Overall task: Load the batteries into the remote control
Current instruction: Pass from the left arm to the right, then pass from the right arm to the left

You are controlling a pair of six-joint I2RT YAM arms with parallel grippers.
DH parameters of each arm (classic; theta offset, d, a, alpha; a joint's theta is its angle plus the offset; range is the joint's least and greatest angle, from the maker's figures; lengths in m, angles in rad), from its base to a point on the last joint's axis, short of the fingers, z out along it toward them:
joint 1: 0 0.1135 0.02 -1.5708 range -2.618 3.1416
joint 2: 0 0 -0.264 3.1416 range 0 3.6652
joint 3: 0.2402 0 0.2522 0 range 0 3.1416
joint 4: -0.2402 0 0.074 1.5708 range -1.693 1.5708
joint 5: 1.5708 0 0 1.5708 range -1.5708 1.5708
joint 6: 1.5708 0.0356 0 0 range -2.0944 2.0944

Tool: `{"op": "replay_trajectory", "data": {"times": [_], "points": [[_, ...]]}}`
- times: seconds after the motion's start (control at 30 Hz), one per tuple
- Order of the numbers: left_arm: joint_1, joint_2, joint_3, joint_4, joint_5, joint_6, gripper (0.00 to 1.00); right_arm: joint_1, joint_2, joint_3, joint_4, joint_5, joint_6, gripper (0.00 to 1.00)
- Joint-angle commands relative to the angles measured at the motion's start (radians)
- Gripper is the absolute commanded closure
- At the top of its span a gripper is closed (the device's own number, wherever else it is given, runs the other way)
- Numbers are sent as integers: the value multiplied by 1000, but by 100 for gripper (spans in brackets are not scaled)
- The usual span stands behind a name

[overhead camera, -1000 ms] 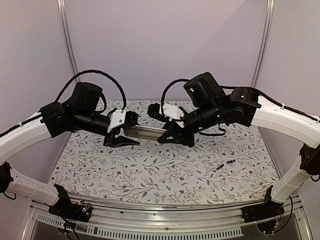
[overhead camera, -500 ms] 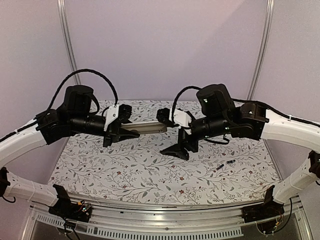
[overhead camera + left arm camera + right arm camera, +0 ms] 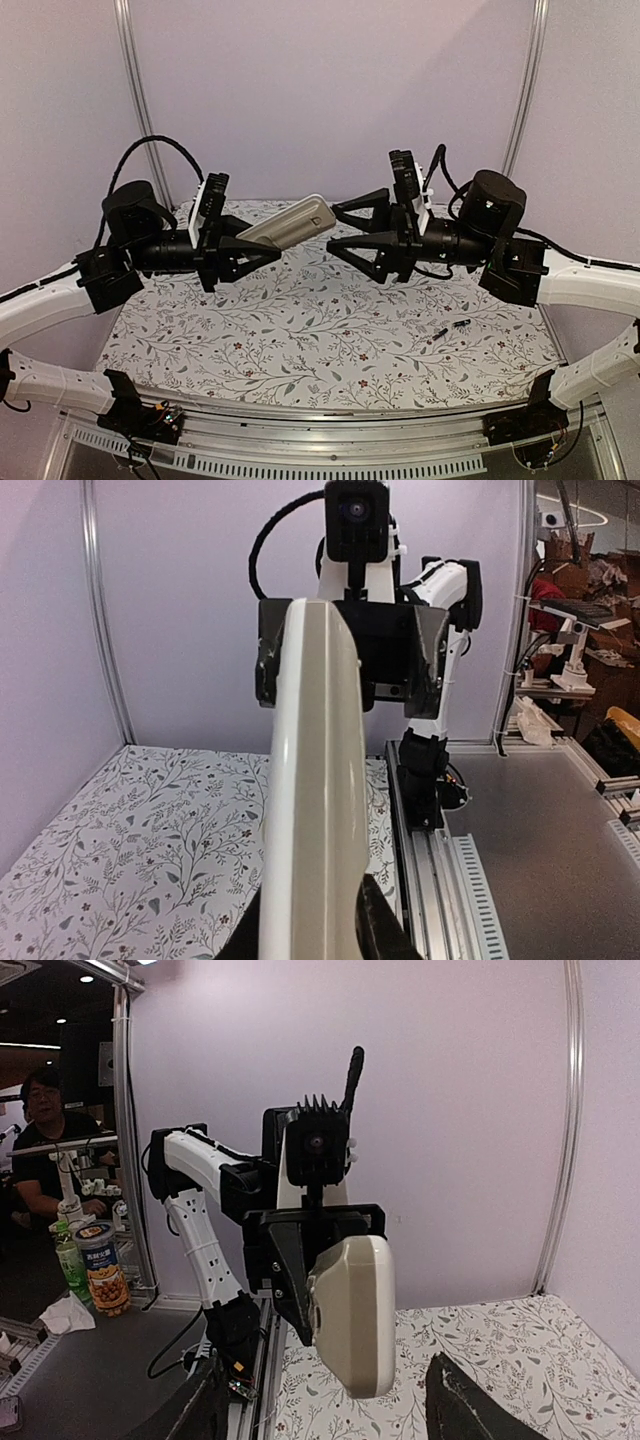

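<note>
The left claw (image 3: 248,250) pinches one end of the remote control (image 3: 292,221), holding it tilted above the bench (image 3: 300,330). Facing its free end, the right claw (image 3: 336,228) stands spread. The batteries (image 3: 450,328) lie on the bench, far right.

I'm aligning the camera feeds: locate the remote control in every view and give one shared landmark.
Top external: the remote control is left of centre, held raised in the left claw.
Left wrist: it fills the centre, edge-on.
Right wrist: centre, lower half, foreshortened.
Shared landmark: the floral table cover.
</note>
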Motion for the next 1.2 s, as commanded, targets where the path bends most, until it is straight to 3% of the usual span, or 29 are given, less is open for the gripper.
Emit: {"op": "replay_trajectory", "data": {"times": [0.0,0.1,0.23,0.4,0.47,0.53,0.63,0.67,0.77,0.8,0.9,0.93,1.03,1.17], "points": [[-11,4,-16,108,20,-67,100,2,44,23,110,-92,102,40],[-11,11,-13,119,22,-71,100,2,66,37,106,-100,107,51],[-16,25,-15,105,26,-68,100,1,81,47,108,-96,103,54],[-17,28,-32,101,20,-52,100,2,79,48,108,-86,106,45],[-17,30,-31,104,16,-48,100,2,73,46,107,-76,107,46],[-19,32,-30,108,14,-47,100,1,75,48,105,-76,110,58],[-20,32,-29,108,13,-47,100,2,81,54,90,-86,111,94],[-20,32,-28,104,9,-48,100,1,83,56,82,-85,109,100],[-23,28,-28,68,2,-39,100,2,83,62,34,-85,93,100],[-22,25,-28,46,4,-11,92,2,82,73,-5,-85,76,100],[-22,4,-21,-67,-28,131,36,-4,82,154,-277,-45,-42,100],[-22,-3,-23,-103,-65,169,30,-8,86,181,-364,-25,-75,100],[-16,-4,-32,-228,-134,285,27,-9,94,228,-548,4,-156,100],[-18,9,-21,-296,-68,312,27,-9,100,298,-674,-17,-195,100]]}}
